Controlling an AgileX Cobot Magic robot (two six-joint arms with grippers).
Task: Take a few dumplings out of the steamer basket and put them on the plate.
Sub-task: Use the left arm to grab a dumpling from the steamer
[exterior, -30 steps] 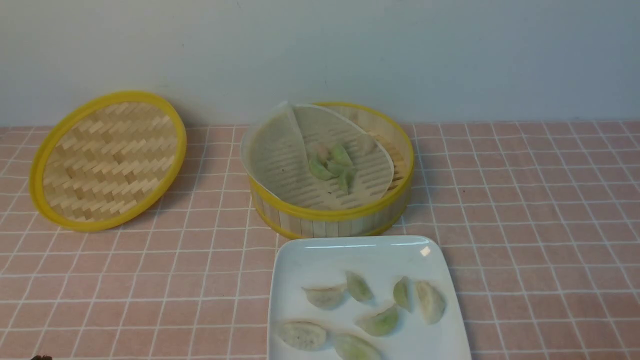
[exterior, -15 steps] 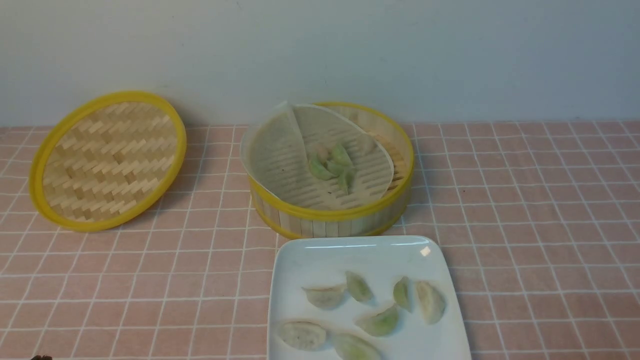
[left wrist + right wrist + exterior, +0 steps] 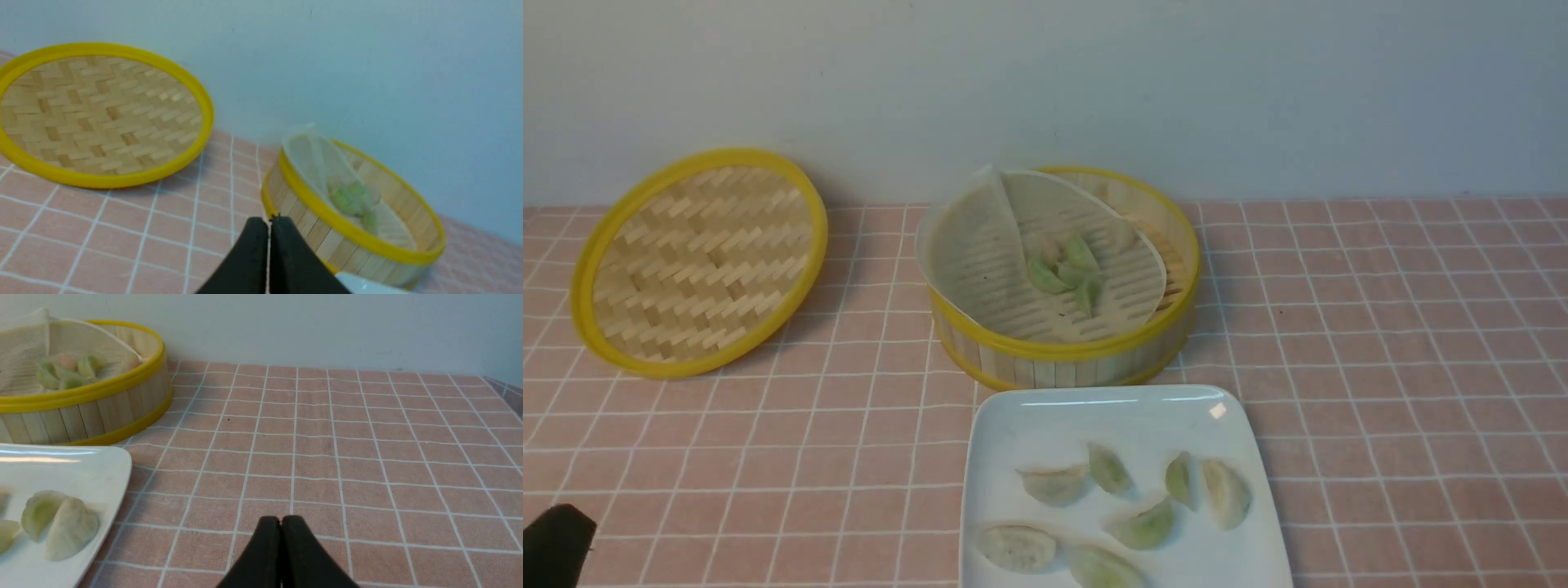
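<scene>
The woven bamboo lid leans against the wall, ahead of the left pincer, where it was a second ago. The one thing that has changed is on this side. A black part of the left arm has risen into the near left corner of the front view, where half a second ago only a dark speck showed. The left wrist view shows this pincer's tips pressed together with nothing between them.

Ahead of it and to its right stands the steamer basket, its white liner sheet curled up on the side nearer that pincer. A small cluster of green dumplings sits in the middle of the basket's floor, unmoved.

Just in front of the basket is the square white plate, well to the right of the left pincer. Seven dumplings lie scattered on it, none shifted.

The right pincer is out of the front view. Its tips are also closed and empty, low over the pink checked cloth, with the plate and basket off to its inner side.

I read this as the left arm starting a reach toward the basket for another dumpling. It would have to open its tips and clear the raised liner first.
</scene>
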